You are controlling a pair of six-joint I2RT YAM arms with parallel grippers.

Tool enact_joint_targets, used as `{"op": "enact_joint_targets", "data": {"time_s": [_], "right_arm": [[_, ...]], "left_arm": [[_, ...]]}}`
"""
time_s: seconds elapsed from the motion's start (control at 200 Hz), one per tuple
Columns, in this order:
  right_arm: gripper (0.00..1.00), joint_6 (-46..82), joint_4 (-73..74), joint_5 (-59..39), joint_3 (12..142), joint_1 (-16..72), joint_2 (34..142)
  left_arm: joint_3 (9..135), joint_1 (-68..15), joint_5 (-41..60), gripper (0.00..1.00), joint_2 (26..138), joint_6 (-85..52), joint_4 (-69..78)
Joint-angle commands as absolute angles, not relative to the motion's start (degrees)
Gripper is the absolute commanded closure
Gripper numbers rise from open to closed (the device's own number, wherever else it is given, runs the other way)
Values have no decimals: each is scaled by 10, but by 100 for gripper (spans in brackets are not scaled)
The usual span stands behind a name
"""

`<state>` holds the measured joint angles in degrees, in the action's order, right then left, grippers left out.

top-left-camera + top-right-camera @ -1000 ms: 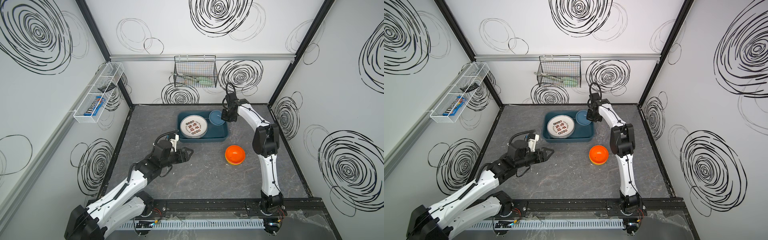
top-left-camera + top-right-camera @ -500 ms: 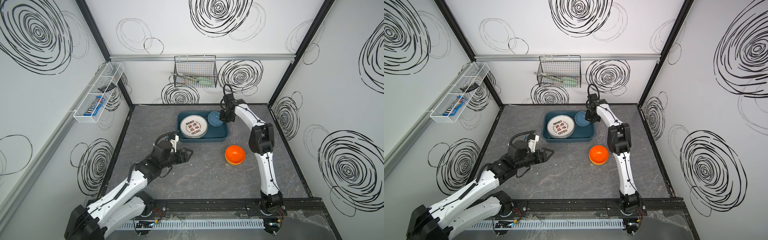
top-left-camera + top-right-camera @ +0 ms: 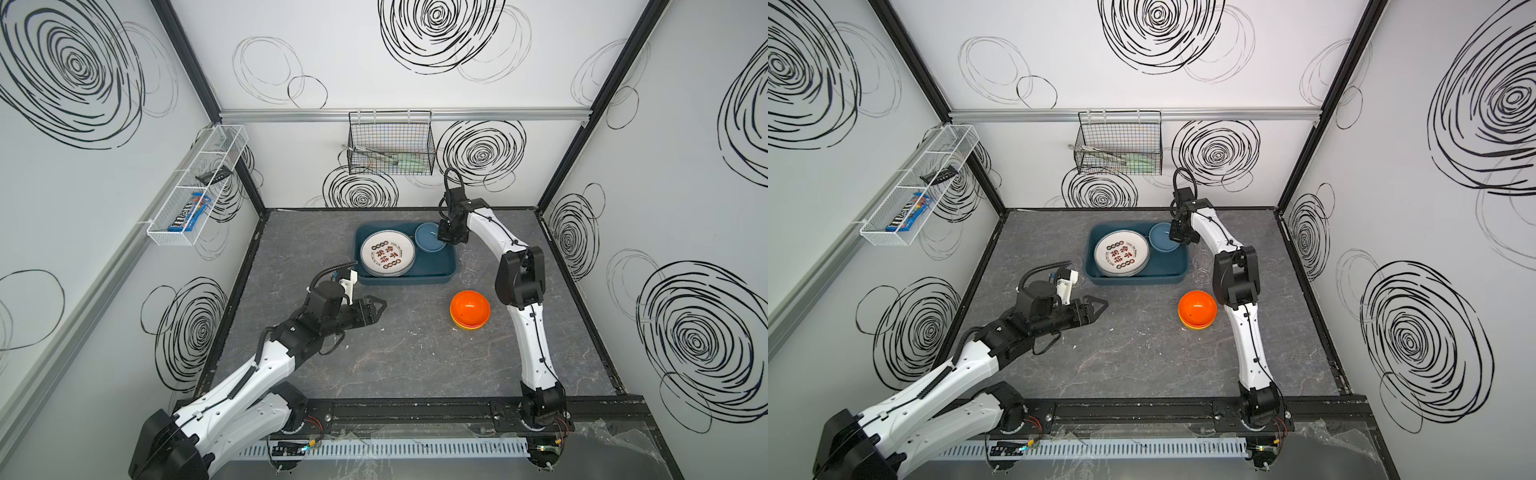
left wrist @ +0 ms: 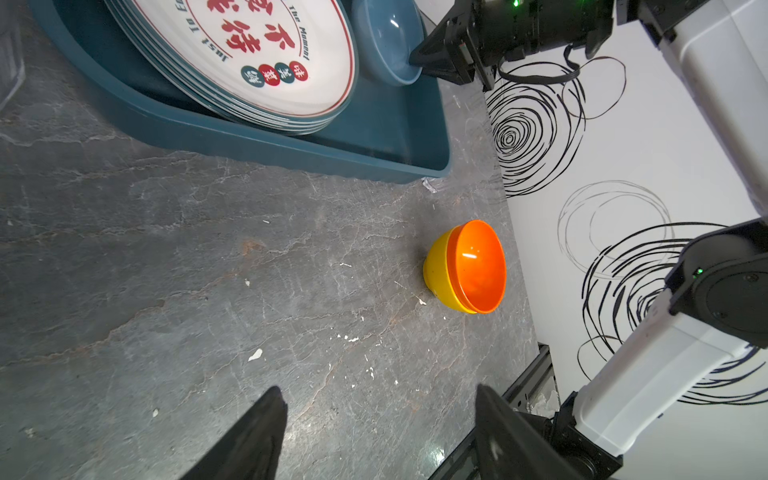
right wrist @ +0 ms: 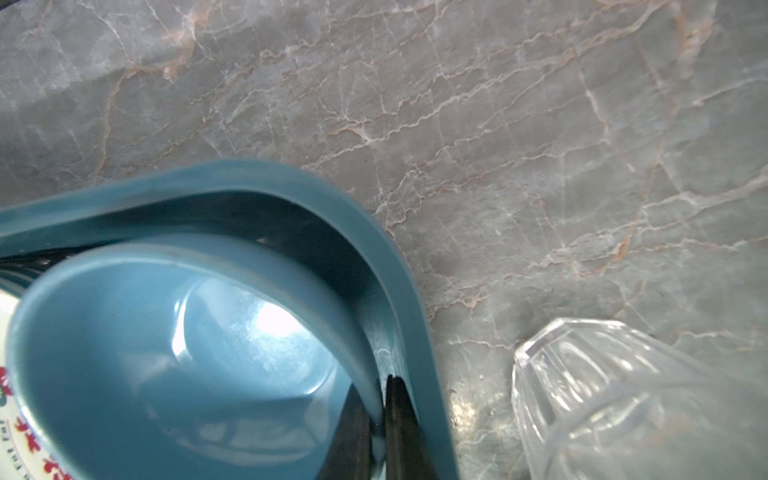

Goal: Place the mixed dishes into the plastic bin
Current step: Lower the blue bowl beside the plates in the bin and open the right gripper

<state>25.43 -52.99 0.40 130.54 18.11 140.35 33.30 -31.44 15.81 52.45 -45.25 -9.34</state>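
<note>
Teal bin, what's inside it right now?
A stack of white plates and a blue bowl, its rim pinched by the right gripper. Whatever lies under the plates and bowl is covered.

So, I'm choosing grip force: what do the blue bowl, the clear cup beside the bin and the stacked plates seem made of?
The blue bowl: probably plastic or melamine, thin rim, smooth satin surface with a soft highlight. The clear cup: transparent with faceted walls, glass or hard acrylic; cannot tell which. The plates: glossy white with printed characters, ceramic or melamine; either fits.
</note>
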Motion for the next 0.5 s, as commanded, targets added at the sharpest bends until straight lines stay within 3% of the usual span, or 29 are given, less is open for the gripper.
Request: {"op": "enact_joint_targets", "data": {"time_s": [0.0,0.265,0.495], "right_arm": [[94,255,-541,33,1325,181,1419],[92,255,-539,50,1329,188,1427],[84,255,-540,56,1329,191,1427]], "left_arm": [[325,-311,159,25,523,-457,-77],[320,-310,159,25,522,-458,-75],[317,-309,159,25,520,-459,-75]]}}
